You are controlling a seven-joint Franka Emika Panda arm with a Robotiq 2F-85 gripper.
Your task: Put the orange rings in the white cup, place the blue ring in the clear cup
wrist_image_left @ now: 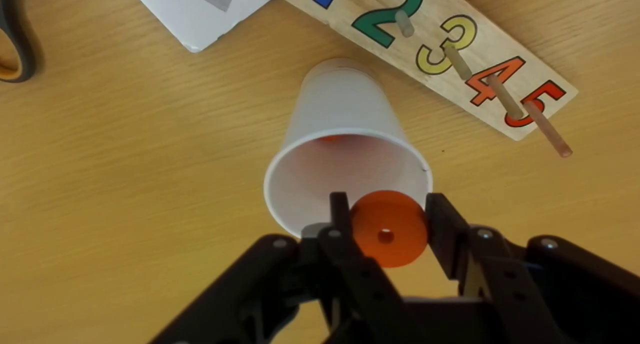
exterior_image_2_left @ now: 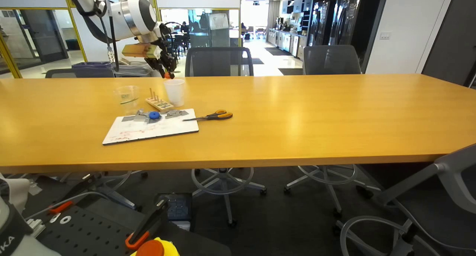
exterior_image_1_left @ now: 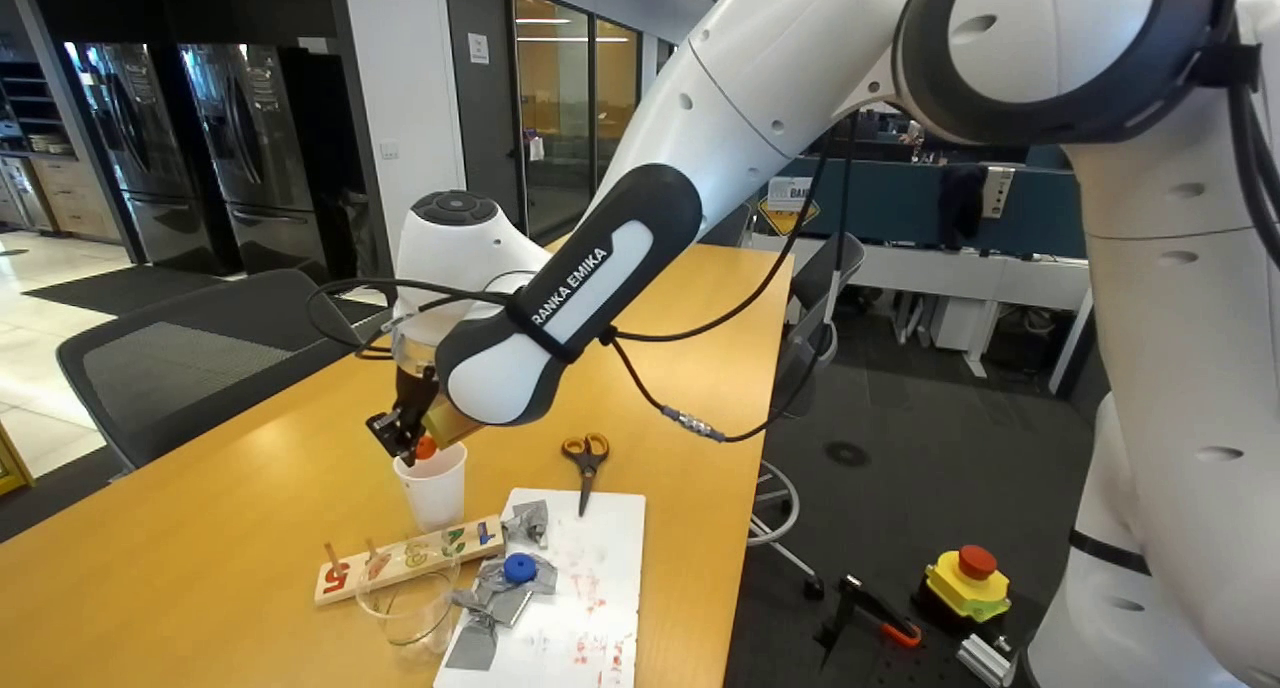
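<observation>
At wrist view's lower centre, grasping round orange ring (wrist_image_left: 389, 215) in black fingers (wrist_image_left: 446, 229) above white tapered cup (wrist_image_left: 345, 101).

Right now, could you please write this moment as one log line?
jaws: shut on orange ring; position: at white cup rim; blue ring: on grey tape, outside clear cup

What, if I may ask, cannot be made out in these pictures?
Inside the white cup, wrist view: its wall hides the bottom; an orange patch shows, ring count unclear.
Part of the white cup, wrist view: covered by the held orange ring and the gripper.
Scissors and number board, wrist view: cut off by the left and top edges.
Red marks on the white board, in an exterior view: too blurred to read.
</observation>
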